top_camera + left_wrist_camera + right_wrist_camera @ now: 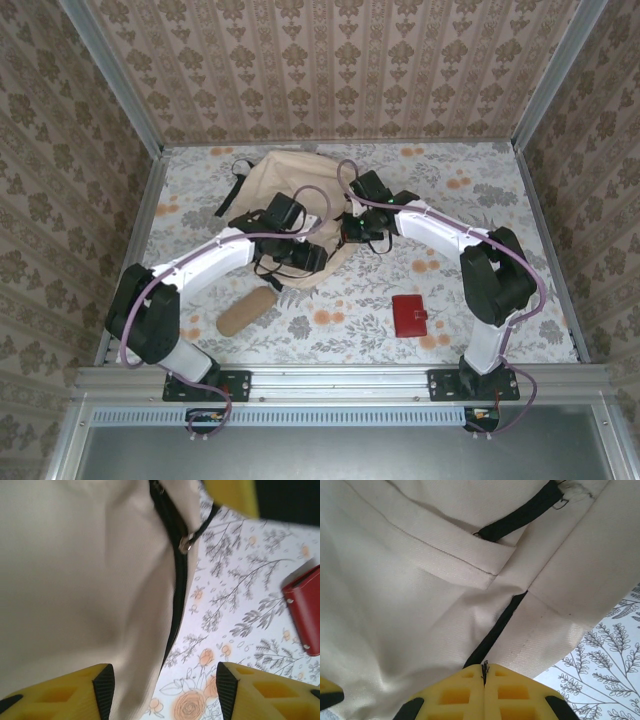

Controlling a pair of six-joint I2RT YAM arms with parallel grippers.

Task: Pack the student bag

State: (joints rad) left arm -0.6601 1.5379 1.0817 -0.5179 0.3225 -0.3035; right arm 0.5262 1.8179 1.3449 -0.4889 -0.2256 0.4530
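The student bag [285,180] is a cream backpack with black straps, lying at the back middle of the table. In the right wrist view its fabric [420,580] and black zipper [495,632] sit close in front. My right gripper [484,672] is shut on the zipper pull [484,666], a small metal bit between its yellow fingers. In the top view it [355,232] is at the bag's right side. My left gripper [165,692] is open over the bag's edge [75,580], by the zipper line [177,580]; from above it [298,255] is at the bag's near side.
A red wallet [409,315] lies on the floral tablecloth front right, also at the left wrist view's right edge [305,607]. A tan cylindrical pencil pouch [247,311] lies front left. Patterned walls enclose the table on three sides.
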